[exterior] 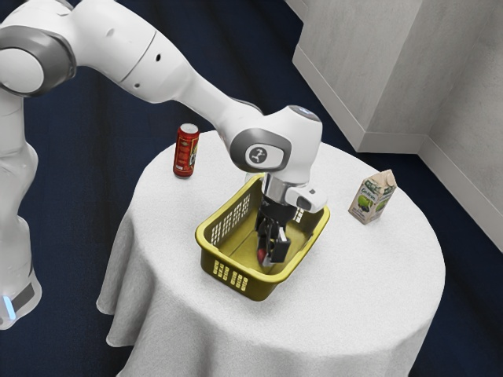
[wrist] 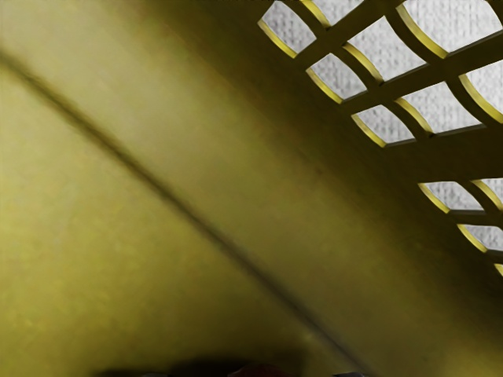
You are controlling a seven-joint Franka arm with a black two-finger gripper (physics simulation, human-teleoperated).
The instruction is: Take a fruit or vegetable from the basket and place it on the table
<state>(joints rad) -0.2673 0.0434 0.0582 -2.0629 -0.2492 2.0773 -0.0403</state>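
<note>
Evidently had a small red fruit or vegetable (exterior: 262, 256) low inside the yellow basket (exterior: 255, 289), right at the tip of the tool (exterior: 271, 253), too hidden to name more closely. Could not tell from either view whether to call the tool wide, narrow or already gripping the red piece. Judged the step in hand to be the grasp, with the lift and the set-down not yet done. Called for an even squeeze about the middle of the piece, then a brief check of the hold. Needed a slow, straight rise past the slotted walls and over the rim before any sideways travel. Risked rolling a smooth piece loose with a lopsided pinch, or dragging the basket along by snagging a wall. Outside the basket, saw the white-clothed desk (exterior: 369, 290), with a red can (exterior: 186, 151) toward the exterior view's left and a carton (exterior: 372, 196) toward its right, both upright. Favoured a set-down beside the basket, apart from both, with a low, gentle release against rolling.
</note>
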